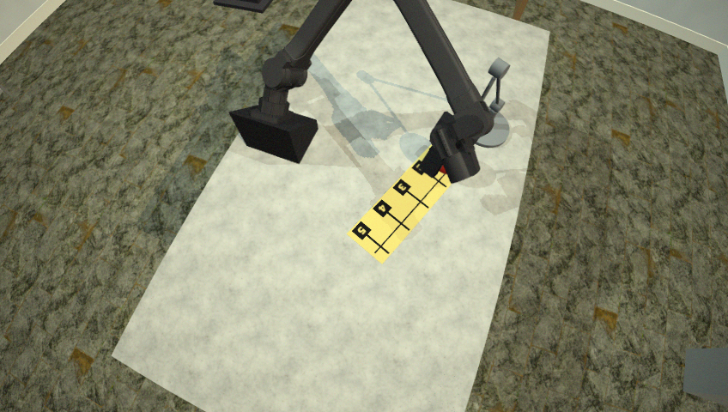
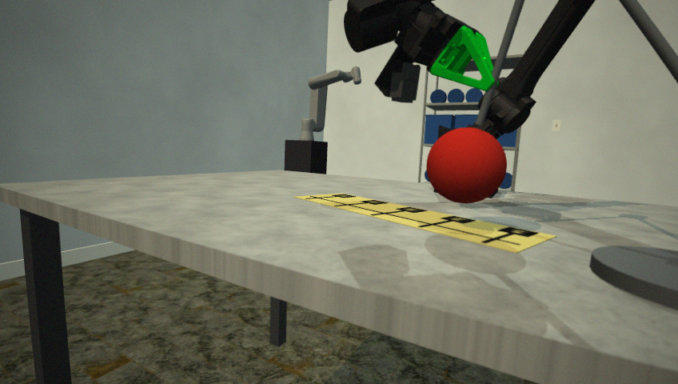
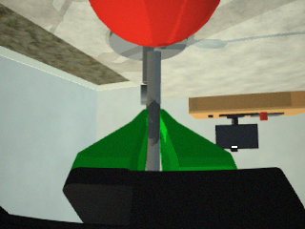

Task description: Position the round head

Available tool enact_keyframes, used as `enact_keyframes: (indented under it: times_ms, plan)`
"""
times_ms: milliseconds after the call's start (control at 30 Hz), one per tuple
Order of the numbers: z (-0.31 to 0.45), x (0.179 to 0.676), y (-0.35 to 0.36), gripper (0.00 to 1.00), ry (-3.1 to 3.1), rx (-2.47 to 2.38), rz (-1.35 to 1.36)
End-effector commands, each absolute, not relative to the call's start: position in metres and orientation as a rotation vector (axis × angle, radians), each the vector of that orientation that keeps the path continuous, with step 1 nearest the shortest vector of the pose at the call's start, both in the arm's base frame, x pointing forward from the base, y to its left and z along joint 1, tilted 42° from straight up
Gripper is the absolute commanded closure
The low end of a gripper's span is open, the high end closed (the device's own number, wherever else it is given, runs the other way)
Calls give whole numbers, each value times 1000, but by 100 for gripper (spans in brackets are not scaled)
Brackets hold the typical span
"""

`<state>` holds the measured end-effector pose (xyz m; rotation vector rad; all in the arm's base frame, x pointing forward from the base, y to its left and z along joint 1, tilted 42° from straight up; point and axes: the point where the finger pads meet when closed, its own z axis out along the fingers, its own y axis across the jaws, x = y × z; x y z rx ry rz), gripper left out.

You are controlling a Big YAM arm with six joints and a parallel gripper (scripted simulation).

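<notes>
The lamp's round red head [image 2: 466, 164] hangs on a thin grey rod [image 2: 494, 71] above the near-foot end of the yellow strip [image 2: 428, 221], clear of the bench. In the top view only a sliver of the red head [image 1: 442, 168] shows beside my wrist, near the strip's [image 1: 401, 203] low-numbered marks; marks 3, 4 and 5 lie uncovered. My gripper [image 3: 153, 115], with green fingers, is shut on the rod just behind the head [image 3: 154, 0]. It also shows in the side view [image 2: 468, 59]. The lamp's grey round foot [image 1: 493, 130] sits at the bench's far right side.
My arm's black base [image 1: 274, 131] stands on the bench left of the strip. The lamp's foot disc [image 2: 637, 274] lies right of the strip. Beyond the bench a grey arm on a black box [image 2: 306, 152] and a shelf [image 2: 468, 109] stand by the wall.
</notes>
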<state>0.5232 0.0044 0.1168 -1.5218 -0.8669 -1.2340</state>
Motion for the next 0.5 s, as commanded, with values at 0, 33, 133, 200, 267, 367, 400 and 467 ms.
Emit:
enact_keyframes:
  times_ms: [0, 33, 133, 200, 267, 367, 400, 467]
  plan:
    - [109, 525, -29, 100, -854, -1508, -1261]
    - [109, 525, -29, 100, -854, -1508, -1261]
    - [109, 525, -29, 100, -854, -1508, -1261]
    - [109, 525, -29, 100, -854, -1508, -1261]
    - [109, 525, -29, 100, -854, -1508, -1261]
    - [110, 526, -28, 100, -854, -1508, -1261]
    - [110, 526, -28, 100, -854, -1508, -1261]
    - [110, 526, -28, 100, -854, -1508, -1261]
